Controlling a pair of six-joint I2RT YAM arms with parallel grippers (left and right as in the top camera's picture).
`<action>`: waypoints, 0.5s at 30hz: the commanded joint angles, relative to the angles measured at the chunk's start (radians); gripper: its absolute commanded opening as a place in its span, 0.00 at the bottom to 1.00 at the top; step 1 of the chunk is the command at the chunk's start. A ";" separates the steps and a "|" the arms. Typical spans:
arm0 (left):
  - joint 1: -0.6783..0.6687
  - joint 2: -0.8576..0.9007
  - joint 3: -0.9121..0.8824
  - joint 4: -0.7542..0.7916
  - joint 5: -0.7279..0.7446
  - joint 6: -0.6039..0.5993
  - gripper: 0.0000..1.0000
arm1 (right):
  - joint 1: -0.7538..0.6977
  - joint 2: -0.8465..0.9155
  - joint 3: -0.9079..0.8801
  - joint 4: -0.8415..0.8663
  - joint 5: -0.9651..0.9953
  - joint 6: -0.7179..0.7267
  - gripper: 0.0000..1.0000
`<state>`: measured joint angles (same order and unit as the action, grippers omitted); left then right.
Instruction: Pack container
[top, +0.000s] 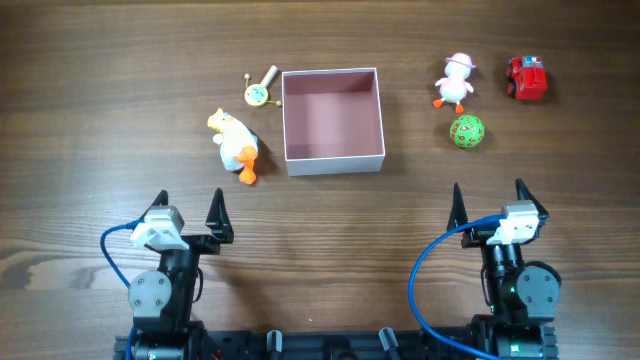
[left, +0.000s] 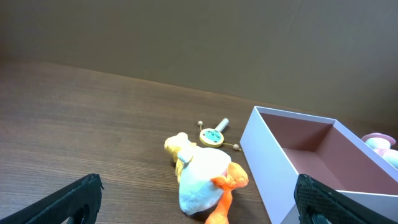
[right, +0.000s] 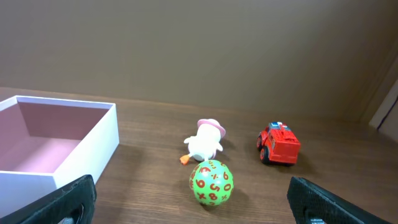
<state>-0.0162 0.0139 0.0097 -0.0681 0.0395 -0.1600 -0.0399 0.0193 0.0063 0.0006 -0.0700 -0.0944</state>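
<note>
In the overhead view, the container (top: 333, 115) is lying in the middle of the table (top: 100, 80), toward the far side, and its pink inside is holding nothing. The left gripper (top: 190, 203) and the right gripper (top: 488, 195) are hovering near the front edge, both with jaws spread wide and carrying nothing. A plush duck (top: 235, 145) is lying near the container's left wall, and a yellow rattle (top: 259, 92) is lying beside its far left corner. On the right, a small white duck (top: 456, 82), a green ball (top: 466, 131) and a red truck (top: 527, 78) are sitting apart from the box.

In the left wrist view, the fingers are framing the plush duck, which is lying on its side close to the container's white wall (left: 273, 165).

In the right wrist view, the green ball is sitting nearest to the open fingers, with the small white duck and the red truck behind it.

I am judging that the packing is only beginning, as no toy is inside. The next move is probably calling for one arm to reach forward, lower over its nearest toy and close on it. The ball may roll if it is nudged.
</note>
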 joint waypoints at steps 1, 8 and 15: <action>0.008 -0.008 -0.004 -0.004 0.019 -0.009 1.00 | 0.005 -0.002 -0.001 0.045 0.015 0.046 1.00; 0.008 -0.008 -0.004 -0.004 0.019 -0.009 1.00 | 0.005 -0.002 -0.001 0.166 -0.013 0.198 1.00; 0.008 -0.008 -0.004 -0.004 0.019 -0.009 1.00 | 0.005 0.006 0.062 0.384 -0.059 0.194 1.00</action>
<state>-0.0162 0.0139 0.0097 -0.0685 0.0395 -0.1600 -0.0399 0.0204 0.0128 0.3759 -0.0963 0.0727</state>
